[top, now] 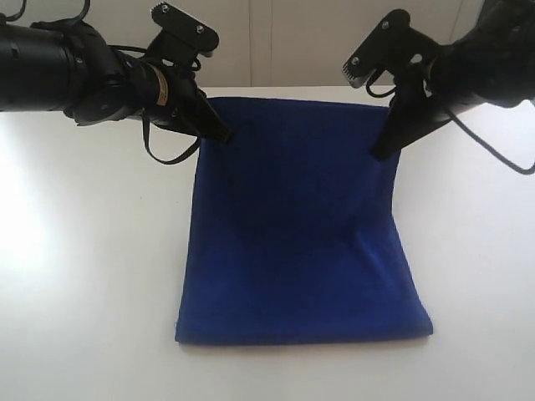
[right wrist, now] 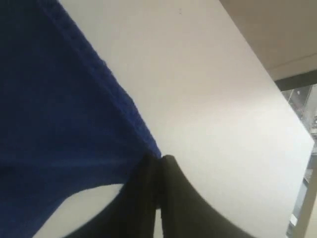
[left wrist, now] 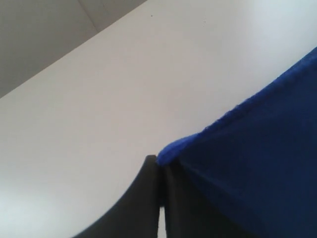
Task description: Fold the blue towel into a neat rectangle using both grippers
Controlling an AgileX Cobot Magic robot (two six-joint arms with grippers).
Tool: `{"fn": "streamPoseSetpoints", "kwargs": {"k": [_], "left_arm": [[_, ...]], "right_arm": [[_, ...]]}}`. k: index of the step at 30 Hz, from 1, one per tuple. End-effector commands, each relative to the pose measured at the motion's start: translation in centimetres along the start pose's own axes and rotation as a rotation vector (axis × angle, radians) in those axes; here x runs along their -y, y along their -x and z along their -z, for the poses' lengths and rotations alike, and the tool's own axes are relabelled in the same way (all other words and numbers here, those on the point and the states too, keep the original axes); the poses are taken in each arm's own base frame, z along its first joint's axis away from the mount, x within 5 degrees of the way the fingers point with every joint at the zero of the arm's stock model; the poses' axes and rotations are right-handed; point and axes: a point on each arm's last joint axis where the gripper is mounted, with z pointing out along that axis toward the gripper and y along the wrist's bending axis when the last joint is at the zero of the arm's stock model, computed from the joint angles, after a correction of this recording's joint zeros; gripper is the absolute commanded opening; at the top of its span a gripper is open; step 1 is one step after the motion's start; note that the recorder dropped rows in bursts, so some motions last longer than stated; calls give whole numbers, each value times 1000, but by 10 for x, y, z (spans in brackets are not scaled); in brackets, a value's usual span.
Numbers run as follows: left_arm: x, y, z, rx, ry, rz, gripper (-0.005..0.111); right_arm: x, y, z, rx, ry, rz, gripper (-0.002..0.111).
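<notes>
Left end effector (top: 224, 134) and right end effector (top: 380, 153) each pinch a far corner of the blue towel (top: 301, 242), its near end lying on the bench (top: 75, 276); best carry both corners level and in step onto the near edge.

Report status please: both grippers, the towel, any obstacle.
Left gripper shut on blue towel corner. Right gripper shut on other corner. Nothing seen in the way.
</notes>
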Motion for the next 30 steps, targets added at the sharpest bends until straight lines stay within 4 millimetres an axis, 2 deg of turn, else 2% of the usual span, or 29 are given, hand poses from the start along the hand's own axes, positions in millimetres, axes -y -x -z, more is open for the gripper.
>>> {"fn": "streamPoseSetpoints", "kwargs": {"k": [1,4,7,13,16,23,26,30], "left_arm": [[-1,3,-2,27,-7,5,0],[0,-1,-10,30,-19,6,0],[0,-5,-16,25,-25,24,0],[-12,-8,-27,37,-14,70,0],[-13,-8,-41,45,-19,74,0],[-13,-1,-55,74,-26,74,0],[-11,-7,-62,46,-27,73,0],[-12,-9,-62,32,-20,71,0]], "right_arm": [[16,8,13,8,-49,-9,0],[15,7,8,-11,-45,-4,0],[9,5,-5,-38,-25,7,0],[0,1,-29,-64,-3,37,0],[3,-2,-40,-60,-3,10,0],[16,-7,-47,-55,-27,-8,0],[16,-10,-51,-67,-24,-11,0],[29,0,-38,-53,-61,-25,0]]}}
